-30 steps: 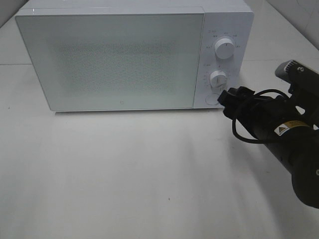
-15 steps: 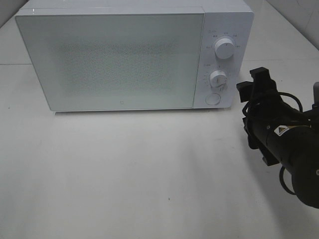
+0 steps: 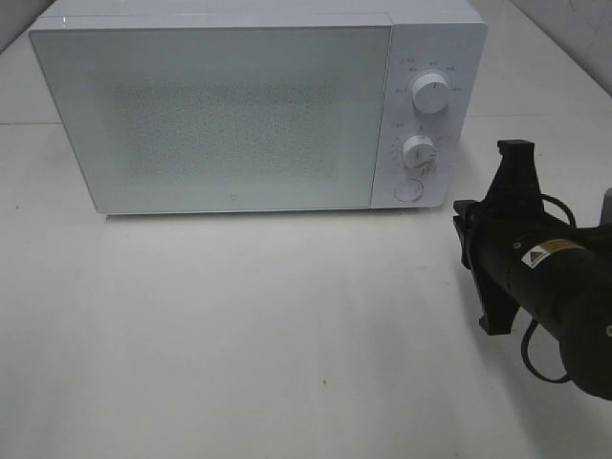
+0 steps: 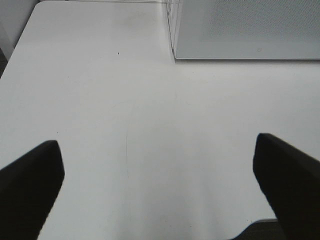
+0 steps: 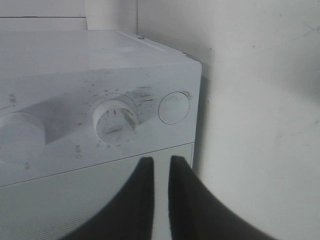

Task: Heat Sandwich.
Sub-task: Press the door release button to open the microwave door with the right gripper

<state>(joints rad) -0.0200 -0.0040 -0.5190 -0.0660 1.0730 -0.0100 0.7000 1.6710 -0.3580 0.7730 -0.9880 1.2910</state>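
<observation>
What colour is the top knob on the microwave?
White. The top knob matches the microwave panel; exterior high view shows it best.

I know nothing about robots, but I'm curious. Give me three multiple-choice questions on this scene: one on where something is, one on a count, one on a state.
1. Where do the dials sit on the microwave oven?
A. left of the door
B. on top
C. right of the door

2. How many turning dials does it have?
A. two
B. one
C. four

3. How is its door?
A. swung wide open
B. closed
C. taken off

Answers:
1. C: the upper dial and the lower dial are on the panel to the right of the door.
2. A: only those two stand out, and the round button under them is flat.
3. B: the door lies flush with the front, so nothing inside can be seen.
</observation>
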